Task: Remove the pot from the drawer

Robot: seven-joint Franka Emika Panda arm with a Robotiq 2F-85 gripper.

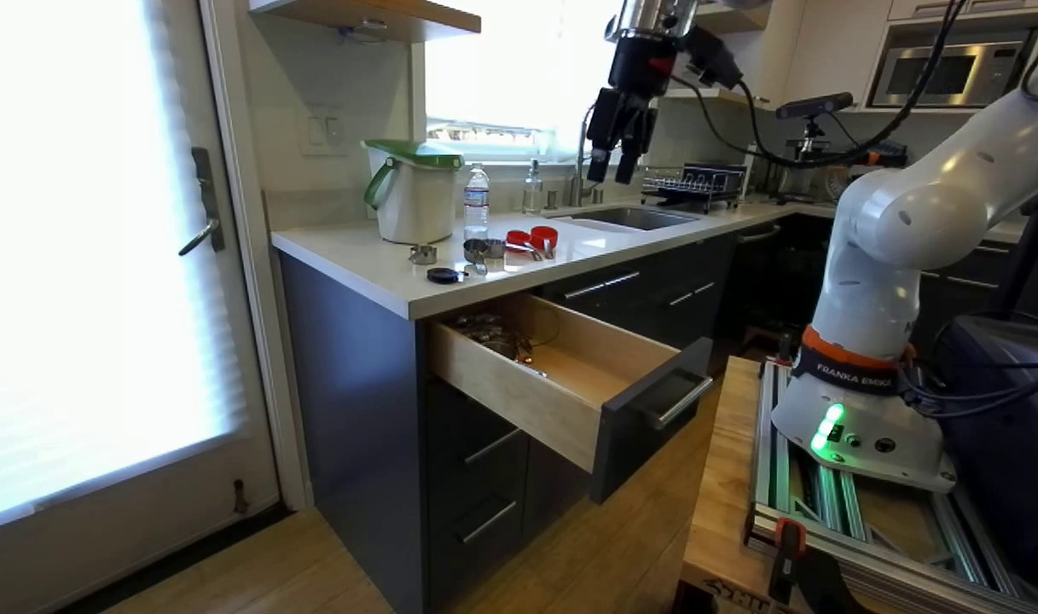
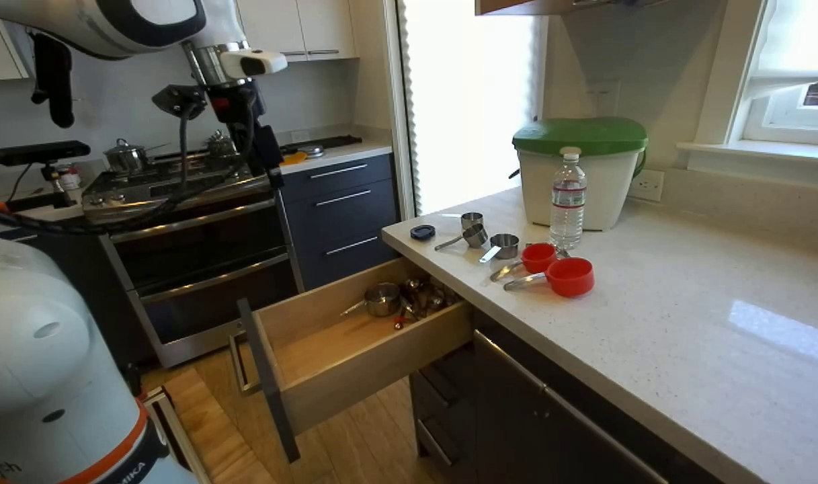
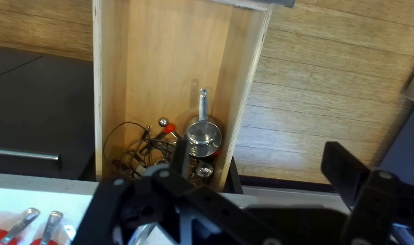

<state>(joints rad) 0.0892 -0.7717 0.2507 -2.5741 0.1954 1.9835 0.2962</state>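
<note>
Wrist view | tool (image 3: 258, 158) spread wide | pot (image 3: 202, 136) seen below tool, judged light, rigid, slippery | handle (image 3: 203, 103) best gripped

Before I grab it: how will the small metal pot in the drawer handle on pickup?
The small metal pot should stay rigid, though its shiny wall may be slippery. Gripped by the long handle alone, it would likely droop bowl-down, since the bulk sits at one end. Pushed toward the jumbled utensils beside it, it might snag them.
</note>
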